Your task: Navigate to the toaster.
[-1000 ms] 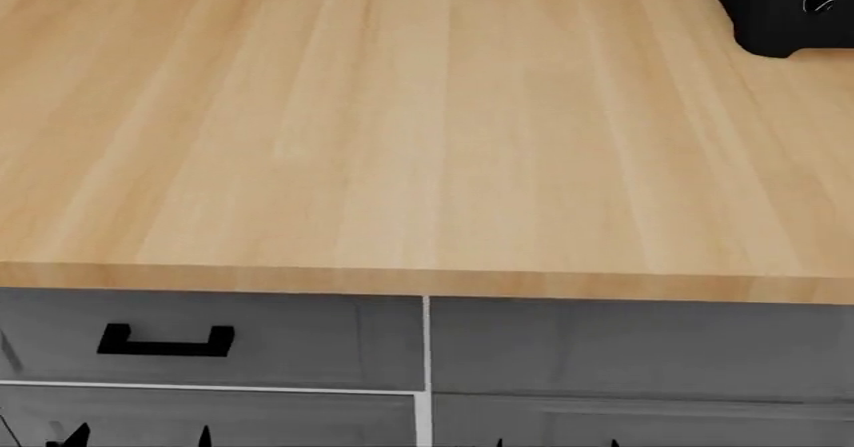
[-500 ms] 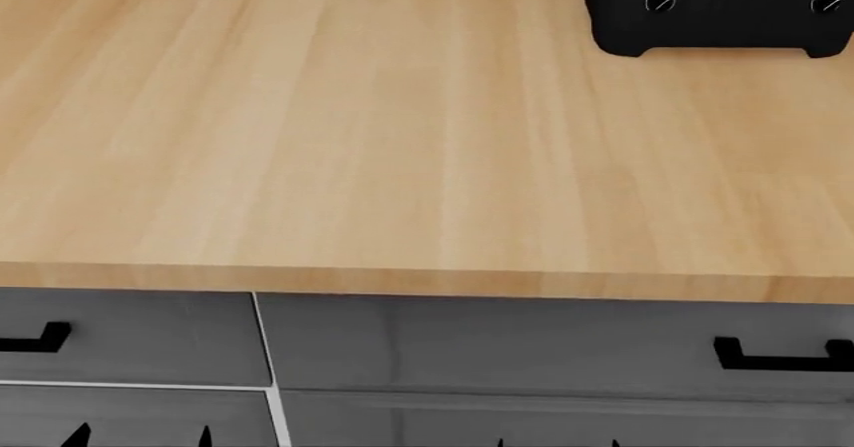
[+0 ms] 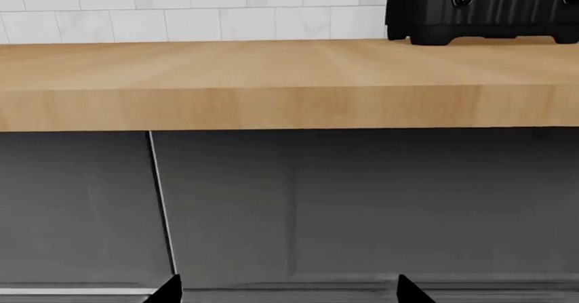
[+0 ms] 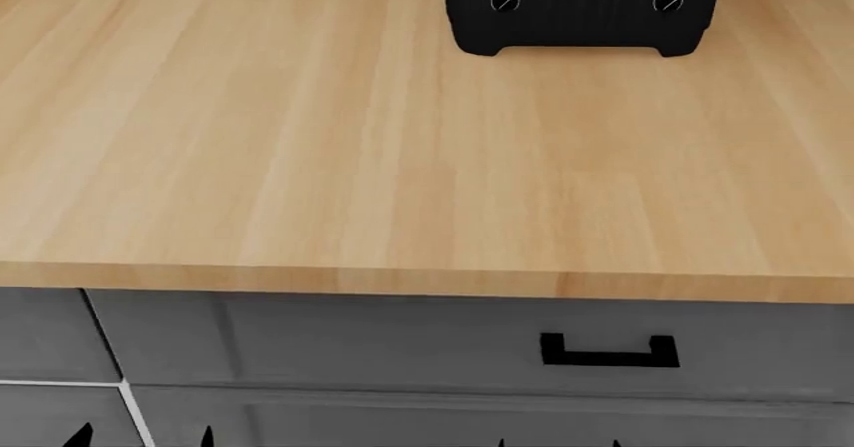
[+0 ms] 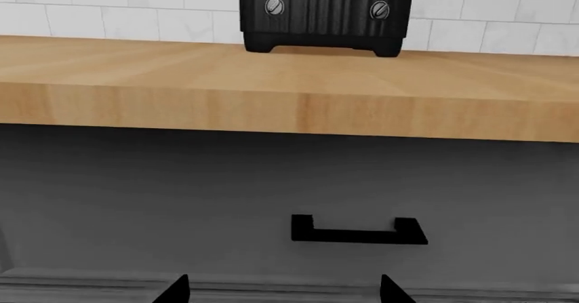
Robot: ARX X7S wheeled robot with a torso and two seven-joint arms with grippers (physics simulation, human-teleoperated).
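Note:
The toaster [image 4: 583,12] is a small black ribbed box with two round dials. It stands at the back of the wooden counter [image 4: 334,147], right of centre in the head view. The right wrist view faces the toaster [image 5: 326,13] almost straight on, against the white tiled wall. In the left wrist view only part of the toaster [image 3: 484,8] shows. My left gripper [image 3: 285,291] is open and holds nothing. My right gripper [image 5: 282,291] is also open and empty. Both hang low in front of the grey cabinets, below the counter edge.
Grey drawer fronts run under the counter. One has a black handle [image 4: 609,351], which also shows in the right wrist view as the black handle [image 5: 358,230]. A vertical seam between cabinets [image 3: 161,201] lies ahead of the left gripper. White wall tiles [image 3: 181,8] back the counter.
The toaster has slid leftward in the head view, from the top right corner to right of centre. The drawer handles and cabinet seam slid left too. The view has shifted right along the counter.

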